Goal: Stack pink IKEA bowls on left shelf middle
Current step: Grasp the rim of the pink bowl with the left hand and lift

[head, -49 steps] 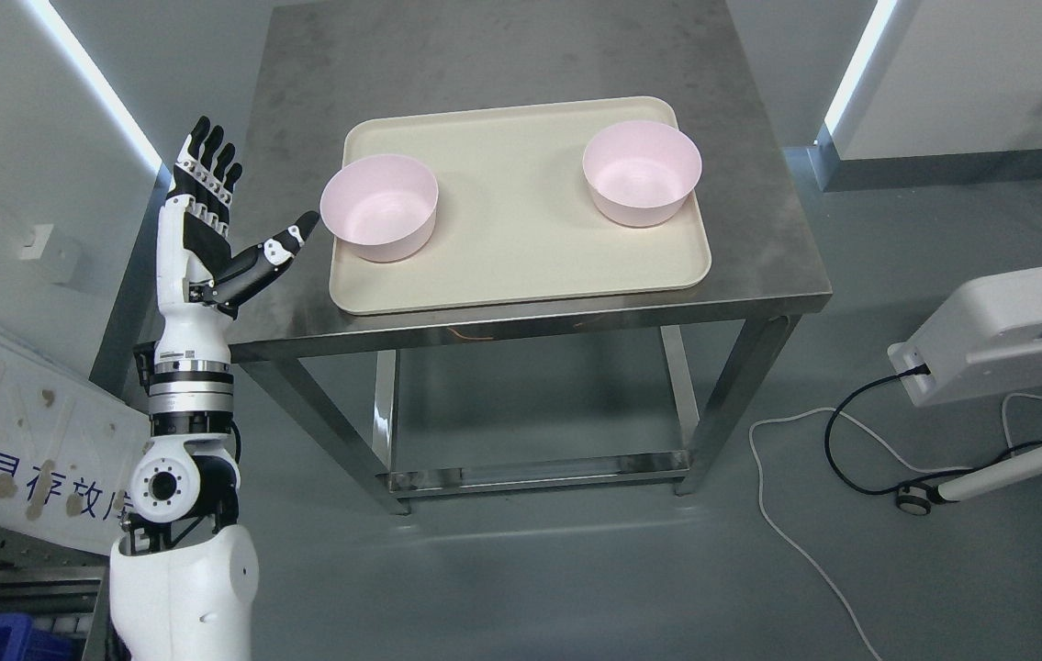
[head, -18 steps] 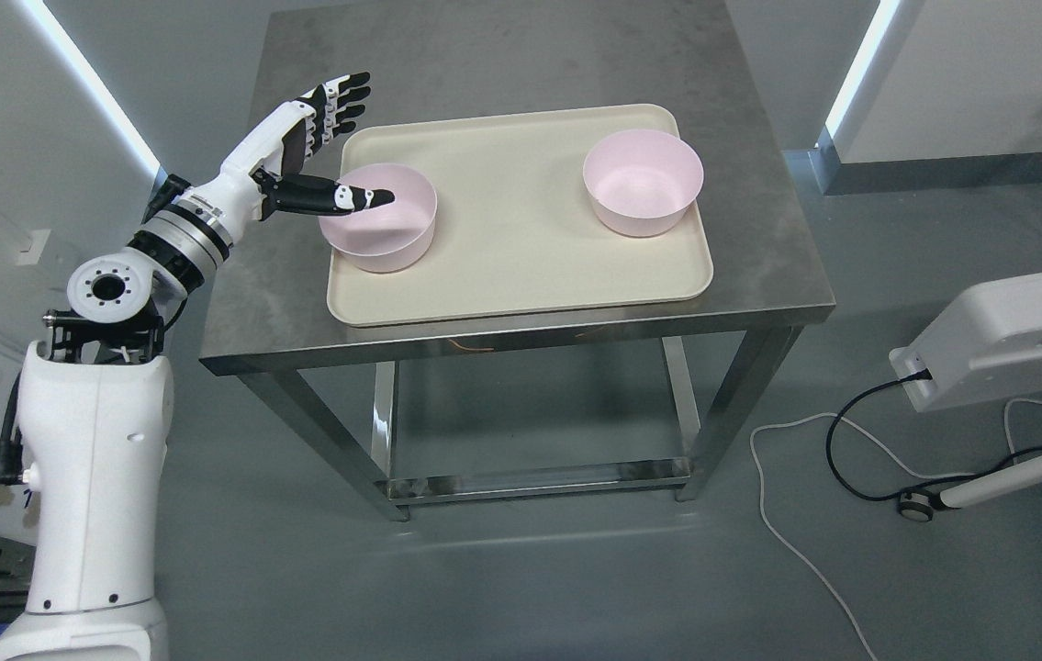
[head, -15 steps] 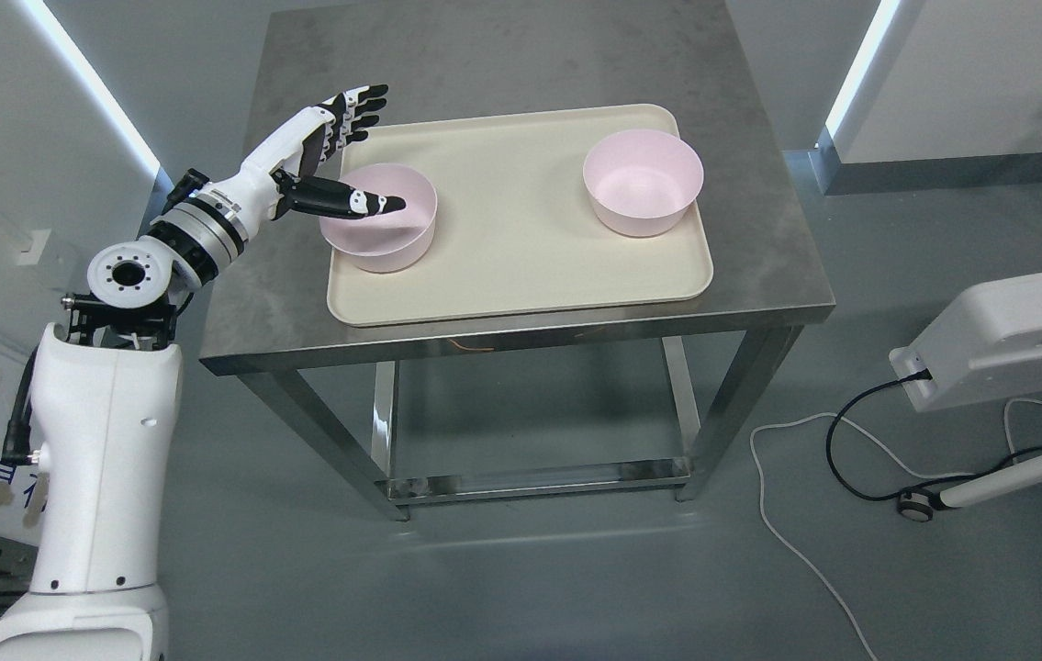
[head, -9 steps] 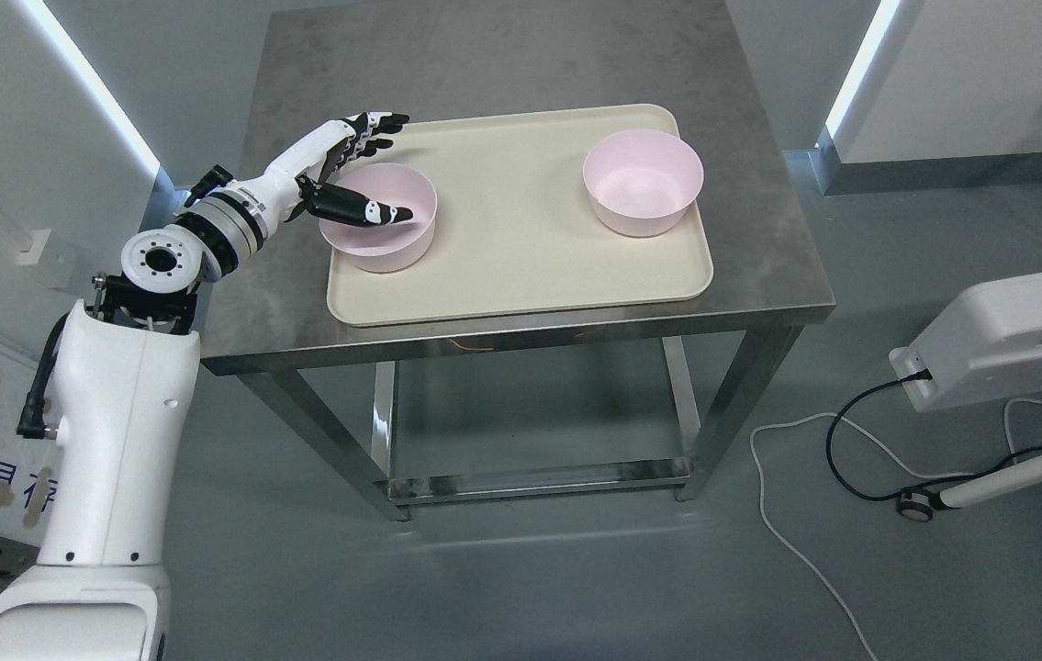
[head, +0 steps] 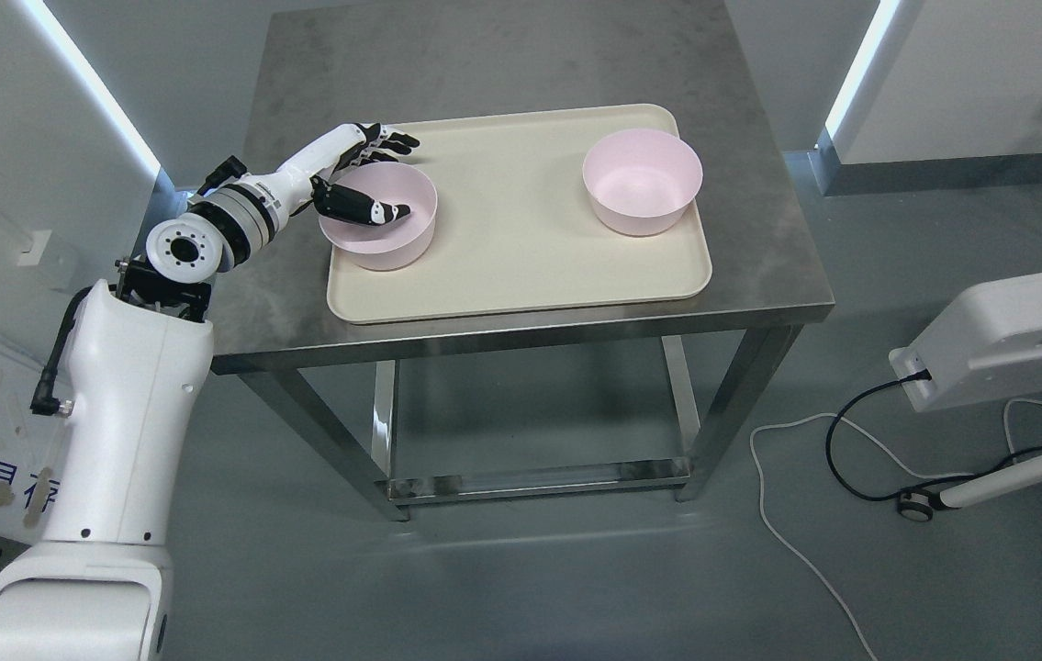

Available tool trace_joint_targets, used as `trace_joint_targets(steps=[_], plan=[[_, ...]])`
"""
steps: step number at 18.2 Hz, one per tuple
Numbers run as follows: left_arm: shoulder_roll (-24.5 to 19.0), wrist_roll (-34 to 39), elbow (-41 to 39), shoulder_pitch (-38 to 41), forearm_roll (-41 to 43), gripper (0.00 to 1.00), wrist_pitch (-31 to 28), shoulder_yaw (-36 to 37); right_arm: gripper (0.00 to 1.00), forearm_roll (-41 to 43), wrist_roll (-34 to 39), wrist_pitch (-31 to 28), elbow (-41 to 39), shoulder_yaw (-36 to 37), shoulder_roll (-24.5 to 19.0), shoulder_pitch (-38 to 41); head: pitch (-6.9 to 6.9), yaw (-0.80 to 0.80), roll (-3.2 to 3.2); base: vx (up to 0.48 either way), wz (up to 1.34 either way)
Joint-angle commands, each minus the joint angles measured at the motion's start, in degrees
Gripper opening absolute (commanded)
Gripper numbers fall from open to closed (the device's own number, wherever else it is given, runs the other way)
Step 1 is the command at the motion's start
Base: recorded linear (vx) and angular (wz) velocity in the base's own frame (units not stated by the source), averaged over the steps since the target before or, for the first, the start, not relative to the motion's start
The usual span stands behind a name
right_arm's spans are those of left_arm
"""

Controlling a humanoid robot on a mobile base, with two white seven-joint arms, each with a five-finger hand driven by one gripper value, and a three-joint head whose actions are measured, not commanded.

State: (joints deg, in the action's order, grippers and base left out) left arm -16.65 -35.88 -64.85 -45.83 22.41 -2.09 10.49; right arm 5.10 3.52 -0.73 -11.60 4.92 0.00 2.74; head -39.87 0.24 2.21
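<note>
Since 2.7 s ago, left robot hand (head: 364,179) moved from beside surface (head: 502,64) onto left pink bowl (head: 383,234): thumb inside, fingers (head: 392,140) past far rim, straddling wall, not visibly clamped. Bowl sits on tray (head: 521,266); right pink bowl (head: 642,182) well apart. Nothing lifted or stacked; shelf unseen.

left hand (head: 351,179): straddles near bowl's left rim, thumb inside, fingers outside
near bowl (head: 380,218): pink, tray's left end
far bowl (head: 642,181): pink, right end
tray (head: 521,239): cream, on steel table (head: 502,55)
</note>
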Motion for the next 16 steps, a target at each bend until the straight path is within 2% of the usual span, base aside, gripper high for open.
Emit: trace_joint_targets(steps=[1,5,10,14,16], plan=[[0.57,-0.33,2.98,-0.84,4.49,0.52,2.08,1.99,1.00,0.00,0.00,0.03,0.00,0.00,1.00,-0.01,0.00,0.00,0.00,0.000,0.00],[0.83,-0.42,2.98,-0.84,5.98,0.28,8.31,2.08,1.00,0.00,0.00,0.03,0.00,0.00,1.00,0.08,0.00,0.00,0.00,0.000,0.00],[1.01,-0.51,3.07,-0.93,5.98,0.08,13.15,1.11,1.00,0.00,0.00,0.03,0.00,0.00,1.00,-0.01,0.00,0.00,0.00,0.000,0.00],[3.46,-0.51,2.89,-0.84,5.63,0.01,14.21,-3.18,1.00,0.00,0.00,0.03,0.00,0.00,1.00,0.08,0.00,0.00,0.00,0.000,0.00],[3.91,-0.59,2.80,-1.80,5.37,0.00,14.92,-4.51,1.00,0.00,0.00,0.03,0.00,0.00,1.00,-0.01,0.00,0.00,0.00,0.000,0.00]])
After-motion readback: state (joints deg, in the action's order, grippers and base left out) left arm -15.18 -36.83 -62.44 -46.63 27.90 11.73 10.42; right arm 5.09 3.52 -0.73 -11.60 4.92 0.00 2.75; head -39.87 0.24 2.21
